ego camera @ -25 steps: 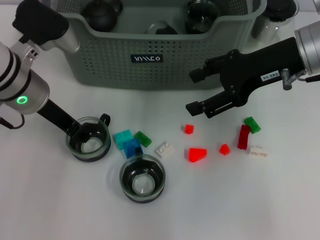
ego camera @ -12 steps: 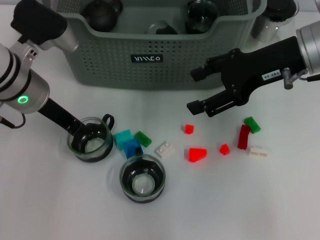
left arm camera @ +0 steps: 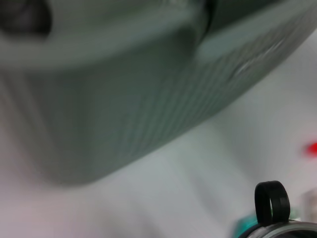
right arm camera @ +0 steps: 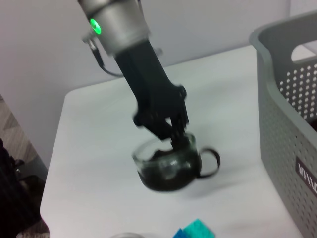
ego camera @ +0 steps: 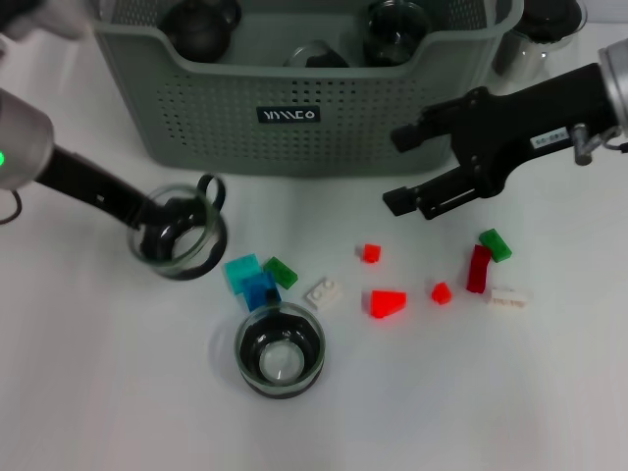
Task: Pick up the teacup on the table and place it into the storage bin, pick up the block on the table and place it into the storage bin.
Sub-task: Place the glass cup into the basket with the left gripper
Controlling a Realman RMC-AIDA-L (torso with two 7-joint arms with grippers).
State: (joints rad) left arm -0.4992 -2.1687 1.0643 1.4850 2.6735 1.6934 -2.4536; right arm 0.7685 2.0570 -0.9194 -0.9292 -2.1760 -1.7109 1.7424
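Head view: left gripper [ego camera: 160, 228] clamping lifted teacup [ego camera: 180, 234] nr storage bin [ego camera: 294, 108].

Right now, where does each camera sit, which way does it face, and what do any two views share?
Head view: above, looking down at the storage bin; both arms show.
Left wrist view: low beside the bin wall, teacup handle at the edge; no tool visible.
Right wrist view: looks across the table at the left tool gripping the teacup.
All views share teacup and bin.
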